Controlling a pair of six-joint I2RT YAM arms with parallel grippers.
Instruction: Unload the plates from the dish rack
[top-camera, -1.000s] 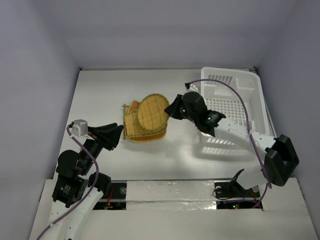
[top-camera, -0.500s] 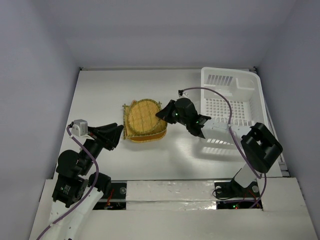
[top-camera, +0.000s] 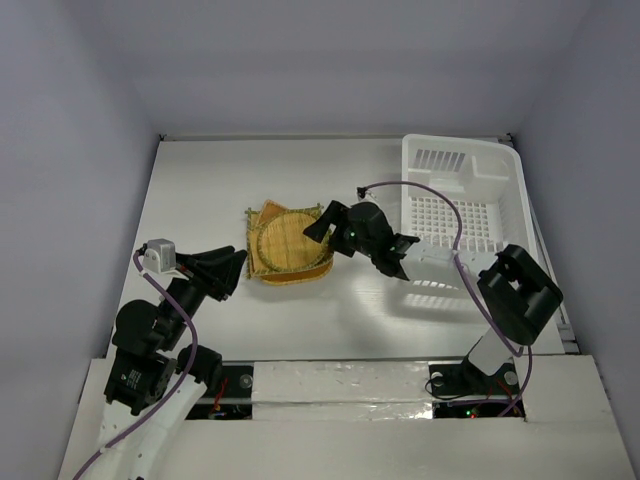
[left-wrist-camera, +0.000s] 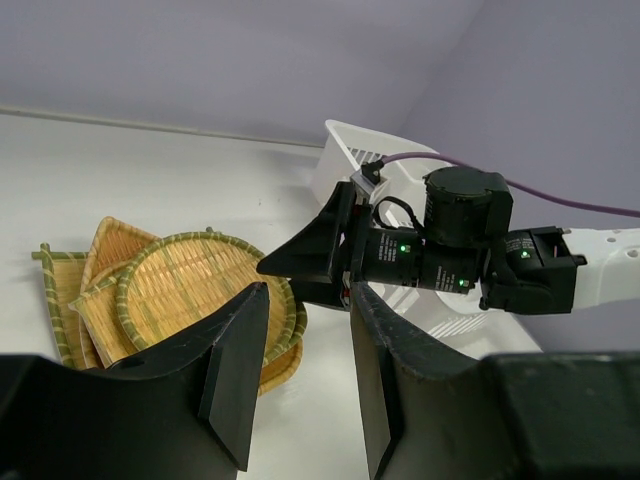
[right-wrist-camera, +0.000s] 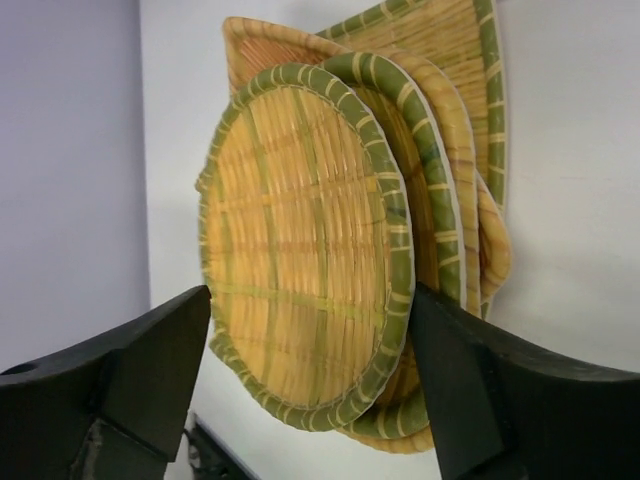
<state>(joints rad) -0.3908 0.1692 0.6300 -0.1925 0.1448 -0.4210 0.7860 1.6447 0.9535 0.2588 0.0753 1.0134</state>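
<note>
At mid-table in the top view, the plates (top-camera: 288, 245) lie in one loose stack on the white table (top-camera: 200, 180), with the round plate (top-camera: 285, 237) uppermost and the corners of the others jutting out at the stack's left and far sides. The rack (top-camera: 462, 148) stands at the far right of the table, well apart from the stack. The right gripper (top-camera: 318, 228) reaches across from the rack side and sits over the stack's right edge, a purple cable (top-camera: 420, 187) arching behind it. The left gripper (top-camera: 233, 268) hovers just off the stack's near-left side, not touching it.

From the left wrist, the left gripper (left-wrist-camera: 300, 370) has its two fingers (left-wrist-camera: 235, 370) spread with nothing between them. Beyond them the plates (left-wrist-camera: 100, 290) lie flat, the round plate (left-wrist-camera: 195, 290) on top with its green rim showing. The right gripper (left-wrist-camera: 305, 262) points its dark tip at that plate's right rim, and a corner of the rack (left-wrist-camera: 345, 140) shows behind it.

From the right wrist, the right gripper (right-wrist-camera: 310, 300) is spread wide. The round plate (right-wrist-camera: 300, 240) fills the space between its fingers (right-wrist-camera: 140, 360), face toward the camera and resting on the other plates (right-wrist-camera: 460, 90). There is a clear gap at one finger, while the other sits just beside the rim; whether it touches cannot be told. Neither finger clamps the plate.
</note>
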